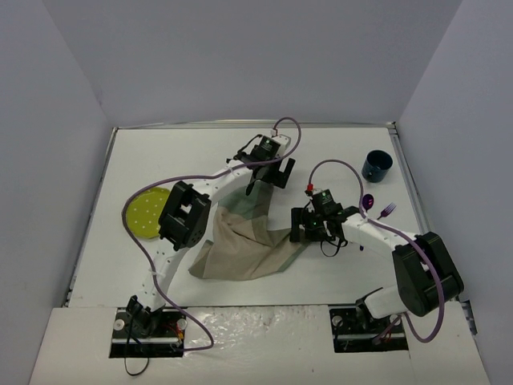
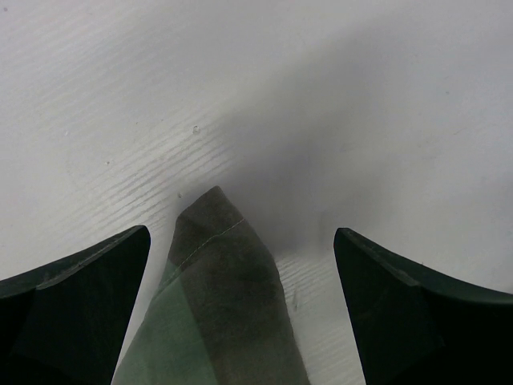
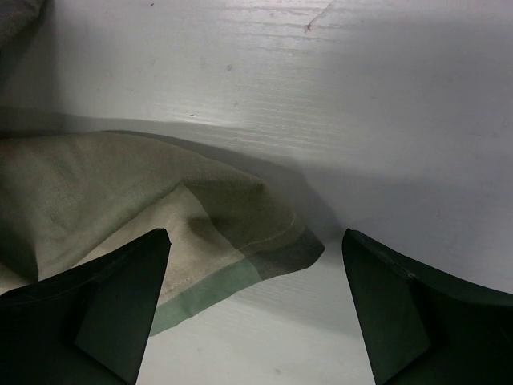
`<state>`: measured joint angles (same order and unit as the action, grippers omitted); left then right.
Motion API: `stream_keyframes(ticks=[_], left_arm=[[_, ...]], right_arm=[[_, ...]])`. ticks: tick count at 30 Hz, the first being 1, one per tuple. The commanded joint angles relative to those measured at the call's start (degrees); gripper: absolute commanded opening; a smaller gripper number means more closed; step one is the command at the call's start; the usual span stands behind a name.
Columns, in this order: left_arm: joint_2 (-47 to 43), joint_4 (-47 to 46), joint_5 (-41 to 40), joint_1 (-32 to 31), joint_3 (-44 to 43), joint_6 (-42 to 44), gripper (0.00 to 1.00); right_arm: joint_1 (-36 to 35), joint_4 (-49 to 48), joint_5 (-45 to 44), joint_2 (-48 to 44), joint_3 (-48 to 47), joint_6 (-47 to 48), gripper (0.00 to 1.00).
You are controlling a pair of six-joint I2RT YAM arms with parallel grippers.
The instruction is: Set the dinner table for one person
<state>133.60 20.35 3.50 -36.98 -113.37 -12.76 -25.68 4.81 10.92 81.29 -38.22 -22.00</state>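
Note:
The dinner table (image 1: 172,156) is a large white top. On its middle lies a crumpled green and beige cloth mat (image 1: 244,249). My left gripper (image 1: 268,178) hovers open over the mat's far corner. In the left wrist view that dark green corner (image 2: 220,273) points up between the open fingers (image 2: 88,297) of the gripper (image 2: 242,233), untouched. My right gripper (image 1: 309,233) stands open at the mat's right corner. In the right wrist view the green-edged corner (image 3: 264,241) lies flat on the table between the spread fingertips of the gripper (image 3: 256,234).
A yellow-green plate (image 1: 146,212) lies at the left, partly under the left arm. A dark blue cup (image 1: 377,166) stands at the back right. A purple spoon (image 1: 367,200) and a purple fork (image 1: 387,210) lie near the right edge.

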Motion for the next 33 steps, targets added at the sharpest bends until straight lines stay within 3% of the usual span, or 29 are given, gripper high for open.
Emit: stream_keyframes(ticks=[1, 7, 9, 13, 17, 18, 21, 23, 27, 33], left_arm=[[0.6, -1.0, -4.9, -0.1, -3.3, -1.4, 0.89], [3.0, 1.4, -6.9, -0.1, -5.1, -2.2, 0.82], [3.3, 1.6, -7.4, -0.1, -5.2, -2.1, 0.75], [3.1, 2.4, -7.5, -0.1, -4.9, -2.2, 0.45], [1.7, 2.4, -7.9, -0.1, -2.9, -2.2, 0.04], [1.2, 2.5, -8.2, 0.0, -2.6, -2.0, 0.00], [-0.8, 3.2, -9.7, 0.7, -2.3, -1.2, 0.00], [-3.3, 4.2, -11.2, 1.9, -2.5, -1.2, 0.00], [-8.5, 7.7, -15.9, 7.1, -1.7, -4.2, 0.00], [-21.1, 7.9, -16.5, 13.8, 5.2, -8.4, 0.00]], right_arm=[[-1.0, 0.1, -1.5, 1.3, -1.4, -0.2, 0.84], [-1.1, 0.2, -2.0, 0.6, -1.2, -0.3, 0.77], [-1.1, 0.3, -1.9, 0.5, -1.2, -0.5, 0.72], [-1.1, 0.4, -1.7, 0.4, -1.3, -0.4, 0.61], [-1.1, 0.4, -1.5, 0.4, -1.4, -0.3, 0.40], [-1.1, 0.5, -1.6, 0.4, -1.5, -0.2, 0.34], [-0.7, 0.8, -3.0, -0.6, -2.0, 0.1, 0.09], [0.2, 1.8, -4.8, -1.9, -3.0, 0.6, 0.00], [3.9, 4.6, -9.2, -6.1, -7.1, 1.7, 0.00], [6.4, 7.7, -16.1, -9.1, -14.4, 3.1, 0.00]])
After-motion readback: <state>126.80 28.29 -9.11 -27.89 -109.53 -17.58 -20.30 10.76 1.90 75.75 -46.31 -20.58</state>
